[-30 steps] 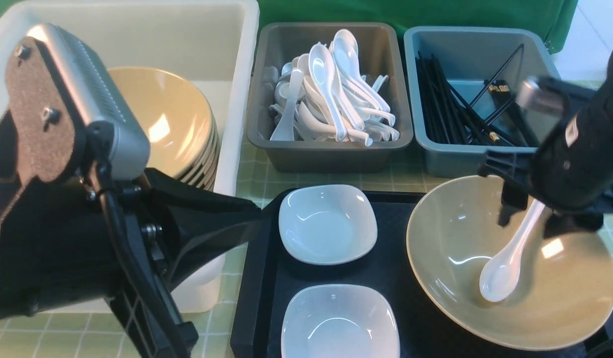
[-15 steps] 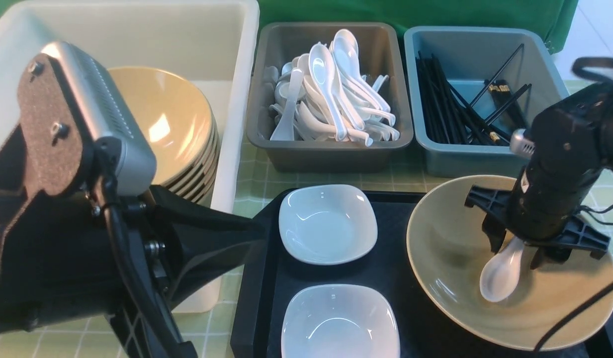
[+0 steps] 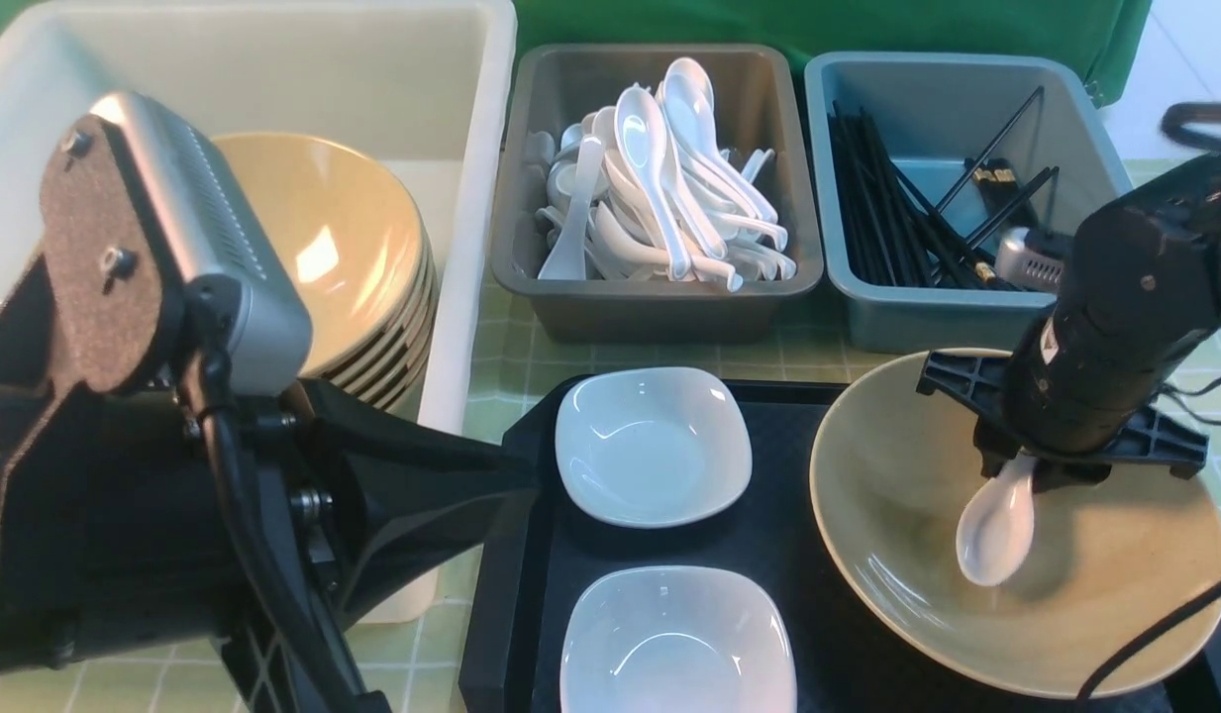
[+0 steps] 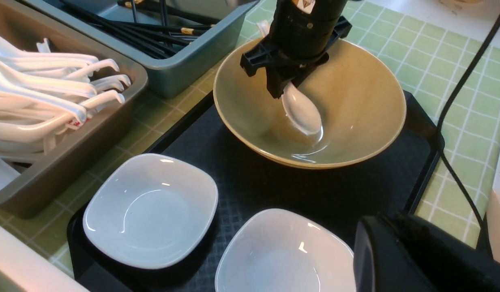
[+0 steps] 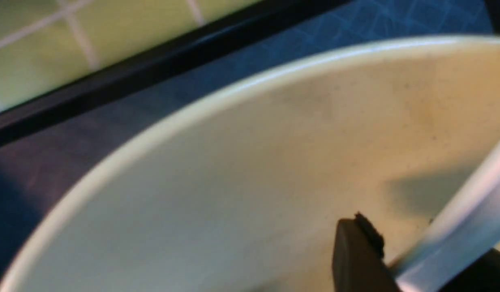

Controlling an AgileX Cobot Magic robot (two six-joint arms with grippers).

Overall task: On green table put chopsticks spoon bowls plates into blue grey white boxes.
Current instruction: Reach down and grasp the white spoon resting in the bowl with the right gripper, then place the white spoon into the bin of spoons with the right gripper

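With our right gripper (image 3: 1028,473) we hold the glossy white soup spoon (image 3: 998,525), its fingers narrowed onto the handle. The scoop hangs toward seven o'clock, inside the wide tan glossy bowl (image 3: 897,594); whether it touches the bowl, we cannot tell. In our front view, that bowl sits at four o'clock on the black textured tray (image 3: 768,564). Two small square white glossy dishes, an upper one (image 3: 653,446) and a lower one (image 3: 678,649), lie on the tray at six o'clock. Our left gripper (image 3: 526,485) hangs at eight o'clock, fingertips together. At ten o'clock, the large white plastic bin (image 3: 486,158) holds stacked tan bowls (image 3: 343,238); at twelve, the dark grey plastic bin (image 3: 660,312) holds white spoons (image 3: 660,188); at two, the blue-grey plastic bin (image 3: 947,307) holds black chopsticks (image 3: 872,208). All three stand on the pale green gridded table (image 3: 437,663).
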